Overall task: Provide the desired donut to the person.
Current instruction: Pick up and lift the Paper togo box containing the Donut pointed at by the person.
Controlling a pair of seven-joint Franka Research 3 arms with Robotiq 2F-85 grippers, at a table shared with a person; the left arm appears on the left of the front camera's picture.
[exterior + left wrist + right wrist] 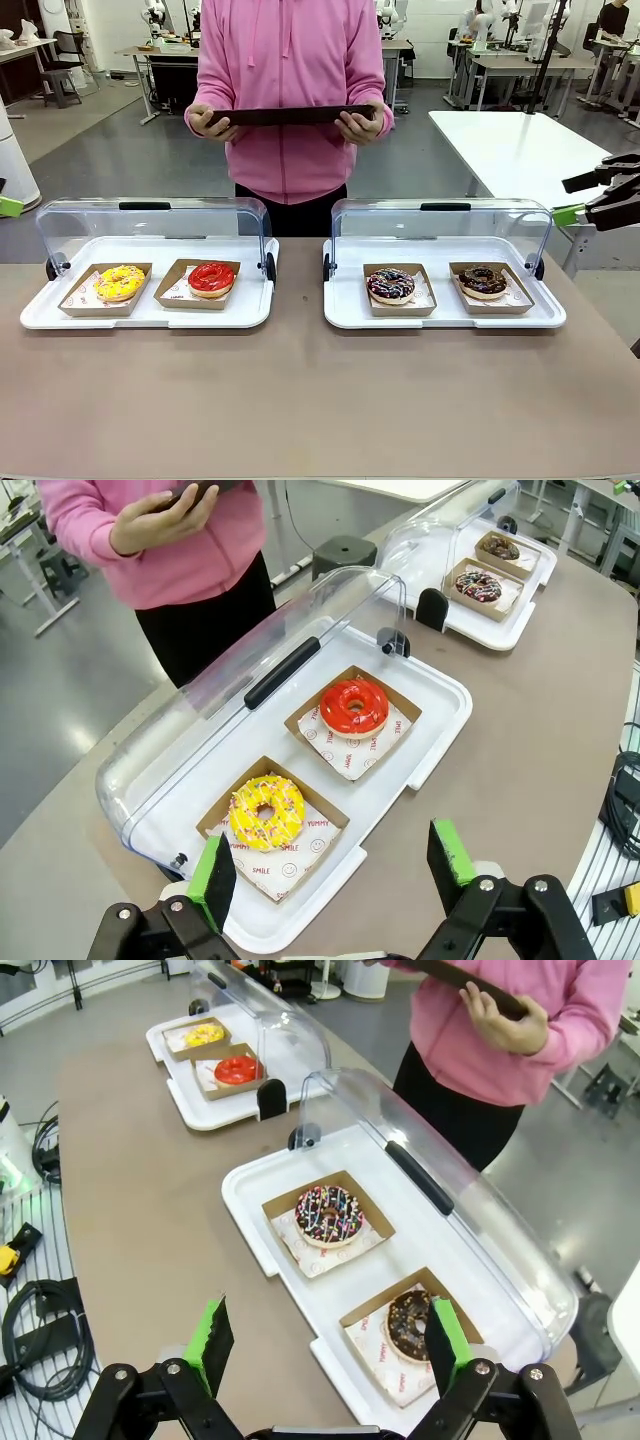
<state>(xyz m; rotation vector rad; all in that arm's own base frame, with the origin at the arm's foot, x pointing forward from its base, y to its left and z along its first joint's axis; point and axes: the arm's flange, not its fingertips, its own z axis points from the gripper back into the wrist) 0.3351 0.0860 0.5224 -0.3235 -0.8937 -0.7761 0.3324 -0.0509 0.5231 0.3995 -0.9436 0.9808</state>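
Front view, lids [150,222] raised behind donuts [211,279], person [290,100] holding perhaps tray [290,115]

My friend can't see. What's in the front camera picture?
A person in a bright pink hooded sweatshirt holds a dark flat tray. The left white tray holds a yellow sprinkled donut and a red glazed donut; the right white tray holds a colour-sprinkled chocolate donut and a dark chocolate donut.

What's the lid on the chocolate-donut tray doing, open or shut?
Open: the clear lid sits swung back at the far side, leaving the sprinkled donut and chocolate donut uncovered.
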